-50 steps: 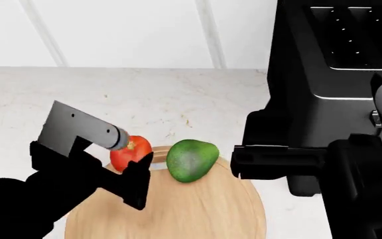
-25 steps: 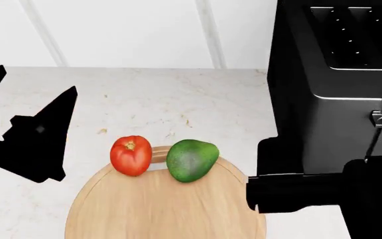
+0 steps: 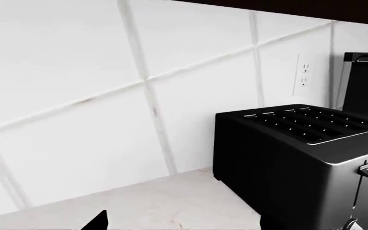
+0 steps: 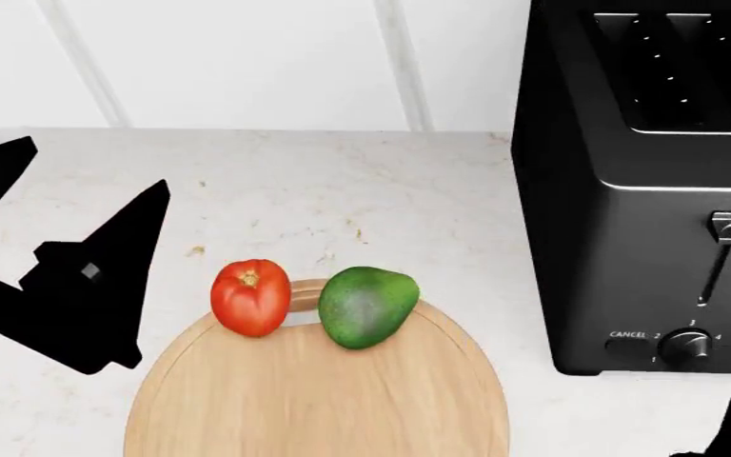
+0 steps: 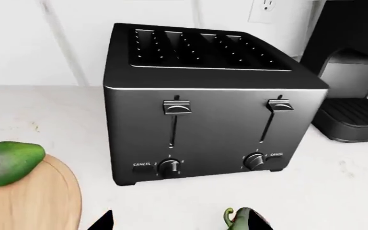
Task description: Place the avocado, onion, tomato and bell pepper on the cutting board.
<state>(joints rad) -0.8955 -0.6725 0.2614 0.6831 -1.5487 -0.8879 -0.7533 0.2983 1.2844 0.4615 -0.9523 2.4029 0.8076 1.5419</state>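
The red tomato (image 4: 251, 297) and the green avocado (image 4: 365, 305) sit side by side on the far edge of the round wooden cutting board (image 4: 315, 400). My left gripper (image 4: 96, 164) hangs open and empty over the counter, left of the tomato. In the right wrist view my right gripper (image 5: 182, 225) is open. The bell pepper (image 5: 241, 219), grey-green with a curled stem, lies on the counter just inside one finger and is partly hidden by it. The avocado (image 5: 8, 163) and the cutting board (image 5: 30, 201) also show there. The onion is out of view.
A black four-slot toaster (image 4: 645, 181) stands right of the board, its levers and knobs facing me. A dark coffee machine (image 5: 356, 96) stands beyond the toaster. A white tiled wall (image 4: 239, 57) backs the speckled counter (image 4: 340, 190). One right fingertip (image 4: 727, 433) shows at the lower right of the head view.
My left gripper has let go of the tomato and drawn back to the left. The right arm has pulled away from the toaster's front toward the near right corner.
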